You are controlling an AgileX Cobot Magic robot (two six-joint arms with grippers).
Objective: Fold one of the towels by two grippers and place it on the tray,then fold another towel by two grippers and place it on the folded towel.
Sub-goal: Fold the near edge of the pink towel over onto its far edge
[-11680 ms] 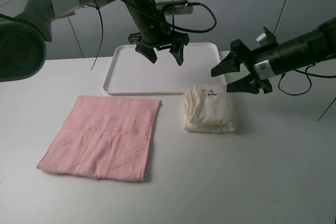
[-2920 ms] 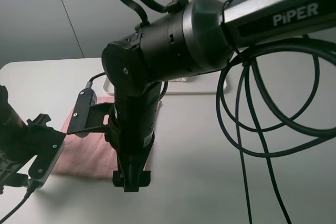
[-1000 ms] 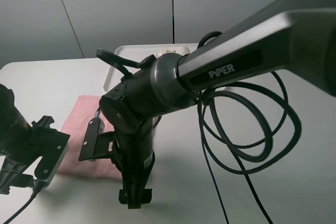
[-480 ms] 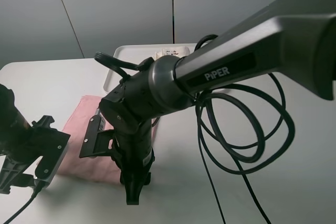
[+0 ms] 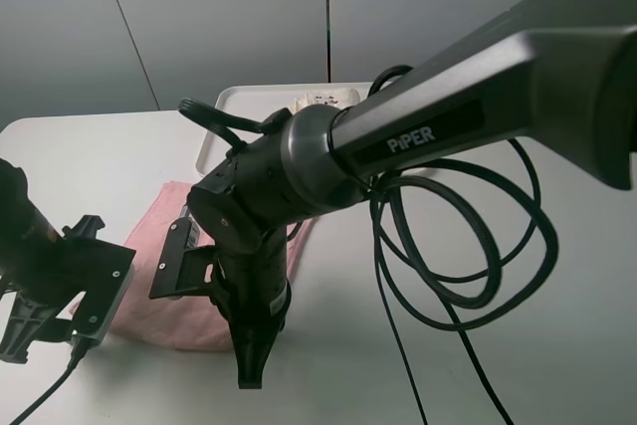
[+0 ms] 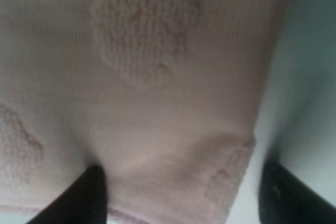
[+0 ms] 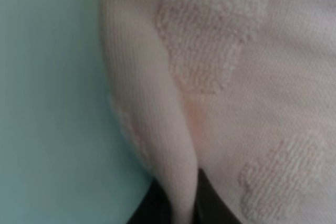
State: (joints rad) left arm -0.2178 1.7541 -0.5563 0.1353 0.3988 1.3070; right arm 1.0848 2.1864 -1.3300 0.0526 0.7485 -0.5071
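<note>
Right claw (image 7: 181, 203) pinches the nubby pink terry towel (image 7: 247, 77).

Black clamp-like right gripper (image 5: 249, 370) points straight down, jaws pinched on the pale pink terry towel (image 7: 252, 77); black left gripper (image 6: 184, 198) stands spread.

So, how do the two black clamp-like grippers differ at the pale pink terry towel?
The left gripper stands open, one finger on the pale pink terry towel and one beside its corner; the right gripper is shut, pinching a raised fold of the towel's edge. Under the left gripper the cloth lies flat; at the right gripper it is bunched up. Both are down at the towel's edge.
</note>
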